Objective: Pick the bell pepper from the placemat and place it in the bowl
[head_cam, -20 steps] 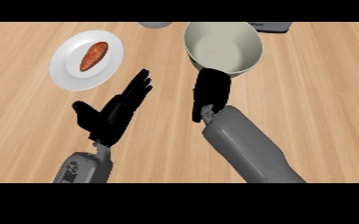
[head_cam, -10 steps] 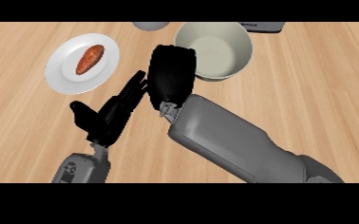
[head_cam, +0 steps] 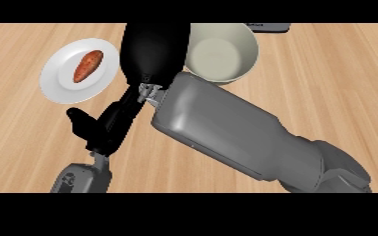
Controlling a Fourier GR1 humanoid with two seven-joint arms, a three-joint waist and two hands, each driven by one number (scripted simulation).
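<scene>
The cream bowl [head_cam: 221,52] stands at the back middle of the wooden counter, and the part of its inside that shows holds nothing. My right hand [head_cam: 151,50] is raised close to the view, a large black shape just left of the bowl that covers the bowl's left rim. Its grey forearm [head_cam: 229,130] fills the middle of the view. My left hand [head_cam: 100,127] rests open at the lower left, fingers up, partly behind the right forearm. No bell pepper and no placemat show anywhere.
A white plate [head_cam: 63,87] at the left holds an orange-brown oblong piece of food [head_cam: 88,66]. A grey object [head_cam: 269,26] lies at the back edge behind the bowl. Bare wood shows at the right and lower left.
My right arm has risen toward the view and swung left, from in front of the bowl to beside its left rim. The left hand has stayed in place.
</scene>
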